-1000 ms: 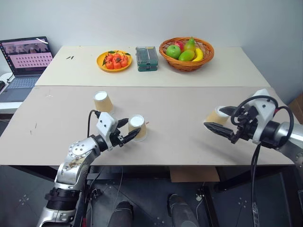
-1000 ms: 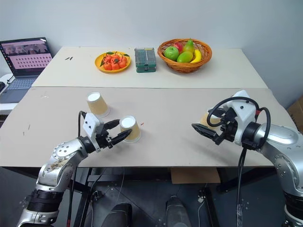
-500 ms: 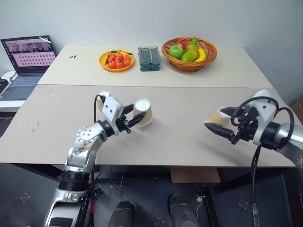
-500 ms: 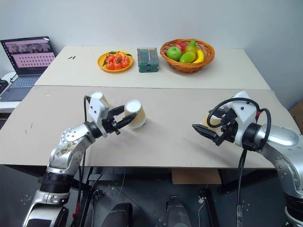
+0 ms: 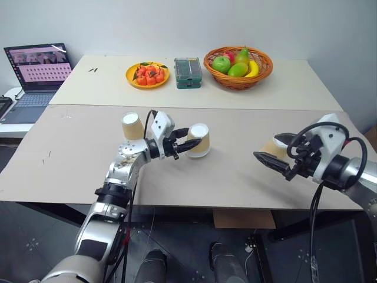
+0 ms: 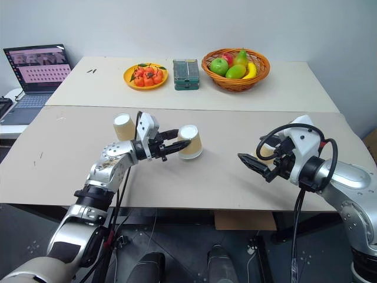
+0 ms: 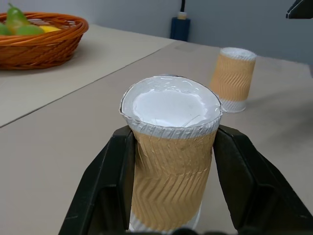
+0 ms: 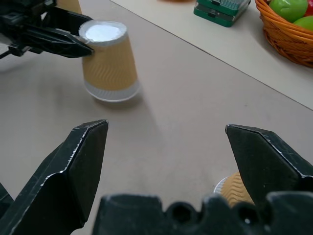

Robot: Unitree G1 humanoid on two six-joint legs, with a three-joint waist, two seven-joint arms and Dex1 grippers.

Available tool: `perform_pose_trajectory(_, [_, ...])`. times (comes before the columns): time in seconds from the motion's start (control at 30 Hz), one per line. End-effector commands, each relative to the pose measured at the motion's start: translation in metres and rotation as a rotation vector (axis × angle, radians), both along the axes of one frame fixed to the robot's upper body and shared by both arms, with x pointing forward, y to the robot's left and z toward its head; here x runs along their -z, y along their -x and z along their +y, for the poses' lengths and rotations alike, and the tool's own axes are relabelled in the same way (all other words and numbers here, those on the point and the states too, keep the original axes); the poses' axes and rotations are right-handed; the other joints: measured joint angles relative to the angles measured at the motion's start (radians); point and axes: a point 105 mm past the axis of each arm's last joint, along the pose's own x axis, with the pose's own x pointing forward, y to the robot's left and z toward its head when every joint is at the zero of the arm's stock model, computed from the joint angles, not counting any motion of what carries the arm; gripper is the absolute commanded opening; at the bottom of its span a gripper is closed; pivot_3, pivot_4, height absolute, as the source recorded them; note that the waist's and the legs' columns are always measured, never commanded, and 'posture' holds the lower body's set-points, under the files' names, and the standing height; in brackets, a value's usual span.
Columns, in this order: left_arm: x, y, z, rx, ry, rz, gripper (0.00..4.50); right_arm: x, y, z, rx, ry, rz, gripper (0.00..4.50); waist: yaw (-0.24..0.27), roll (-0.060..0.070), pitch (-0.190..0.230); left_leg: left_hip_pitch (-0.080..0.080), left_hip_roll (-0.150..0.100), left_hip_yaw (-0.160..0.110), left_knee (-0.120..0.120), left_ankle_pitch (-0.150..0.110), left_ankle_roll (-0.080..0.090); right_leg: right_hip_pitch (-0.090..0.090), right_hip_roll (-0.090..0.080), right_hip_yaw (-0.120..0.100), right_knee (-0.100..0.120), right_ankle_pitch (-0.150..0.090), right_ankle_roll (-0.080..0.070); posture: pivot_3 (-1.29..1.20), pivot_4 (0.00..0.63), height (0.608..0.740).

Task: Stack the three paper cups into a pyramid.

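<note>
Left claw [image 5: 184, 144] moved up-right, clamped on cup [image 5: 198, 140]; right claw [image 5: 272, 154] agape, empty.

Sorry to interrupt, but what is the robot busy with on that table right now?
It is stacking paper cups. The left gripper is shut on one upside-down cup at mid-table. A second cup stands behind the left arm, and a third sits by the right gripper, which hangs open and holds nothing. No pyramid is built yet.
</note>
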Motion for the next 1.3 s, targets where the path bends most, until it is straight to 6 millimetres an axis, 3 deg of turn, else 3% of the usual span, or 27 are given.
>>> perform_pose_trajectory(0.03, [-0.006, 0.000, -0.017, 0.104, -0.031, -0.036, 1.97, -0.013, 0.005, -0.001, 0.020, 0.001, -0.061, 4.50, 0.000, 0.000, 0.000, 0.000, 0.000, 0.000, 0.000, 0.000, 0.000, 0.000, 0.000, 0.000, 0.000, 0.001, 0.002, 0.00, 0.150, 0.740])
perform_pose_trajectory(0.37, [0.001, -0.005, -0.026, 0.162, -0.086, -0.038, 1.97, -0.013, 0.008, -0.001, 0.052, -0.010, -0.076, 4.50, -0.002, 0.000, 0.000, 0.000, 0.000, 0.000, -0.001, 0.000, 0.001, 0.000, 0.000, 0.000, 0.000, 0.003, 0.006, 0.00, 0.150, 0.740])
perform_pose_trajectory(0.4, [0.001, -0.005, -0.026, 0.162, -0.091, -0.040, 2.92, -0.013, 0.008, -0.001, 0.053, -0.010, -0.077, 4.50, -0.002, 0.000, 0.000, 0.000, 0.000, 0.000, -0.001, 0.000, 0.001, 0.000, 0.000, 0.000, 0.000, 0.002, 0.006, 0.00, 0.150, 0.740])
perform_pose_trajectory(0.43, [0.001, -0.006, -0.026, 0.163, -0.090, -0.039, 3.01, -0.013, 0.008, -0.001, 0.055, -0.011, -0.078, 4.50, -0.002, 0.000, 0.000, 0.000, 0.000, 0.000, -0.001, 0.000, 0.001, 0.000, 0.000, 0.000, 0.000, 0.002, 0.006, 0.00, 0.150, 0.740])
perform_pose_trajectory(0.53, [-0.003, -0.007, -0.025, 0.161, -0.082, -0.043, 4.30, -0.013, 0.007, -0.001, 0.056, -0.011, -0.080, 4.50, -0.002, 0.000, 0.000, 0.000, 0.000, 0.000, -0.001, 0.000, 0.001, 0.000, 0.000, 0.000, 0.001, 0.003, 0.006, 0.00, 0.150, 0.740])
perform_pose_trajectory(0.57, [-0.006, -0.008, -0.024, 0.158, -0.073, -0.044, 4.44, -0.013, 0.007, -0.001, 0.055, -0.011, -0.080, 4.50, -0.002, 0.000, 0.000, 0.000, 0.000, 0.000, -0.001, 0.000, 0.001, 0.000, 0.000, 0.000, 0.001, 0.003, 0.006, 0.00, 0.150, 0.740])
perform_pose_trajectory(0.8, [-0.062, -0.006, -0.022, 0.181, 0.114, -0.043, 4.44, -0.014, 0.001, 0.001, 0.039, -0.010, -0.082, 4.50, -0.002, 0.000, 0.000, 0.000, 0.000, 0.000, -0.001, 0.000, 0.001, 0.000, 0.000, 0.000, 0.001, 0.003, 0.007, 0.00, 0.150, 0.740])
perform_pose_trajectory(0.9, [-0.102, 0.005, -0.015, 0.212, 0.177, -0.075, 4.44, -0.014, -0.001, 0.002, 0.028, -0.010, -0.081, 4.50, -0.004, 0.000, 0.000, 0.000, 0.000, 0.000, -0.001, 0.000, 0.001, 0.000, 0.000, 0.000, 0.001, 0.003, 0.007, 0.00, 0.150, 0.740])
perform_pose_trajectory(1.0, [-0.144, 0.005, 0.008, 0.105, 0.265, -0.127, 4.44, -0.013, -0.003, 0.005, 0.010, -0.011, -0.076, 4.50, -0.012, 0.000, 0.001, 0.000, 0.000, 0.000, -0.001, 0.000, 0.001, -0.001, 0.000, 0.000, 0.001, 0.003, 0.007, 0.00, 0.150, 0.740])
perform_pose_trajectory(1.07, [-0.154, 0.003, 0.023, 0.013, 0.294, -0.143, 4.44, -0.012, -0.005, 0.007, -0.003, -0.012, -0.073, 4.50, -0.014, 0.000, 0.001, 0.000, 0.000, 0.000, -0.001, 0.000, 0.001, -0.001, 0.000, 0.000, 0.001, 0.003, 0.007, 0.00, 0.150, 0.740])
perform_pose_trajectory(1.17, [-0.155, 0.003, 0.043, -0.134, 0.267, -0.154, 4.44, -0.011, -0.008, 0.010, -0.024, -0.013, -0.068, 4.50, -0.018, 0.000, 0.001, 0.002, 0.000, 0.000, -0.001, 0.000, 0.001, 0.001, 0.000, 0.000, 0.001, 0.003, 0.007, 0.00, 0.150, 0.740])
perform_pose_trajectory(1.3, [-0.154, 0.035, 0.063, -0.225, 0.234, -0.178, 4.44, -0.010, -0.012, 0.011, -0.044, -0.017, -0.065, 4.50, -0.028, 0.000, 0.001, 0.002, 0.001, 0.000, -0.001, 0.000, 0.001, 0.000, 0.000, 0.000, 0.001, 0.003, 0.007, 0.00, 0.150, 0.740])
